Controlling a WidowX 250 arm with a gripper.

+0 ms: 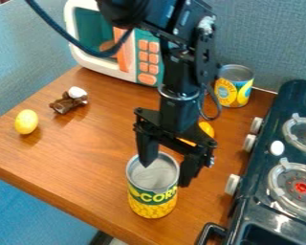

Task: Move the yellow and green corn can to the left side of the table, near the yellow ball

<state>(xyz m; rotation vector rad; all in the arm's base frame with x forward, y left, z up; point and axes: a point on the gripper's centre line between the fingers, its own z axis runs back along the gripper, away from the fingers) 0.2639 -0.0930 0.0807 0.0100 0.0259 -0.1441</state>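
Jaws of a black gripper (164, 174) hung spread over an upright corn can (153, 201) near the front of a brown wooden surface (85, 139), one finger across its top, the other by its right side; whether either touched it could not be told. Blue-grey panels (264, 38) rose behind, and a toy microwave (107, 64) stood at the back, its top cut off by the frame. A pineapple can (234, 91) stood near the panels; a yellow egg-shaped item (27, 121) and a small brown-and-white object (71, 100), hard to identify, lay at left. Arm parts partly hid a yellow-orange item (206, 129). At right, a dark stove (261, 191) ran out of frame.
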